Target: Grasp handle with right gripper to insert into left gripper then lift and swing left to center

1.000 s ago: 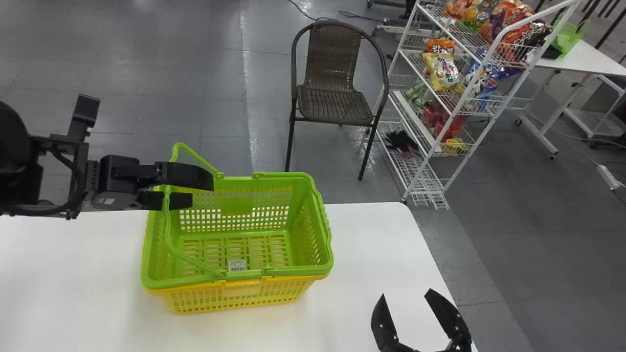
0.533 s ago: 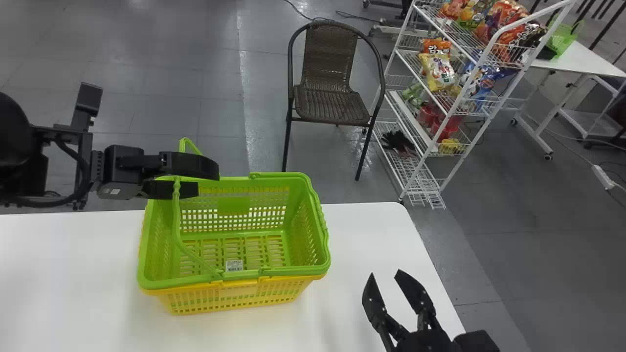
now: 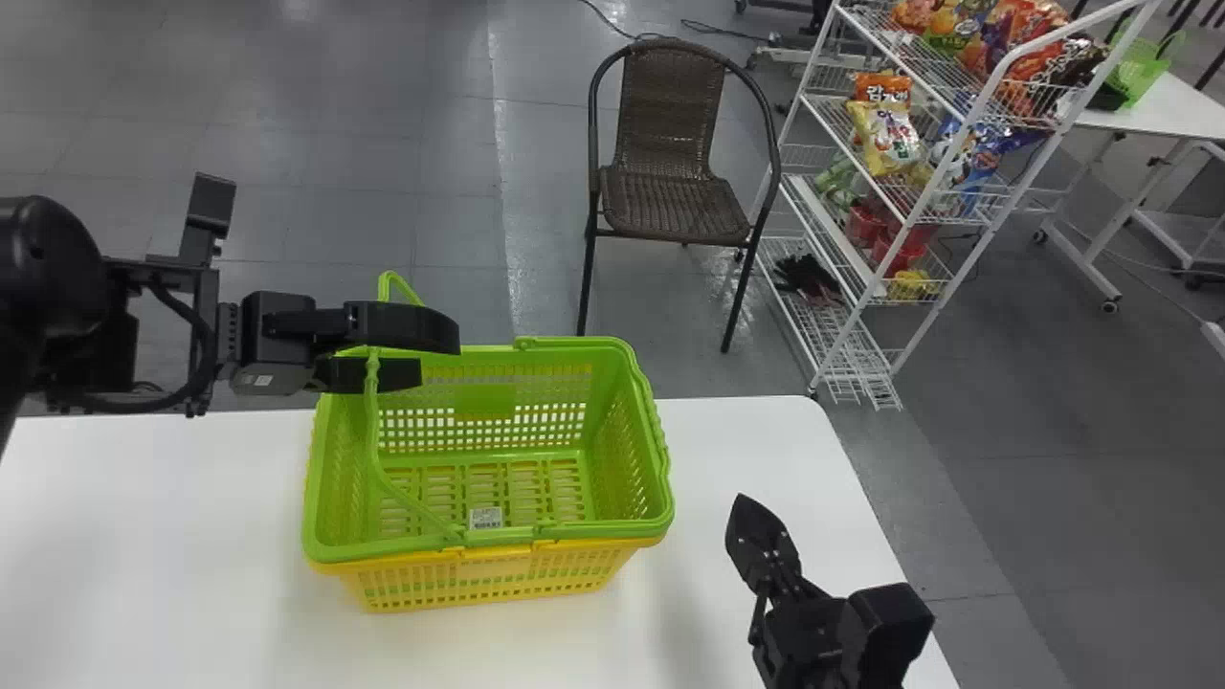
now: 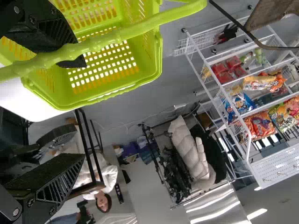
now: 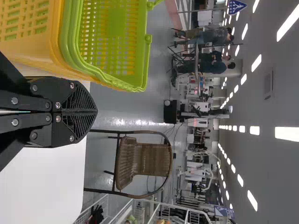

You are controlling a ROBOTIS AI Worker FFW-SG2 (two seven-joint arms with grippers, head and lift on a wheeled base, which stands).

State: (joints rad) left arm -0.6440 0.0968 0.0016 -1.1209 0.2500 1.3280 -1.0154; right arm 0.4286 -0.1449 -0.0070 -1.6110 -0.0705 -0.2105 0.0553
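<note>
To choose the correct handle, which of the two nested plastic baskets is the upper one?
The green plastic basket, nested inside the yellow plastic basket, with its rim above.

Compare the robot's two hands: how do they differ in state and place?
The left hand has its fingers apart; the right hand has its fingers together. The left hand is at the raised handle of the green basket, the right hand over the white table. Both are black with two fingers.
</note>
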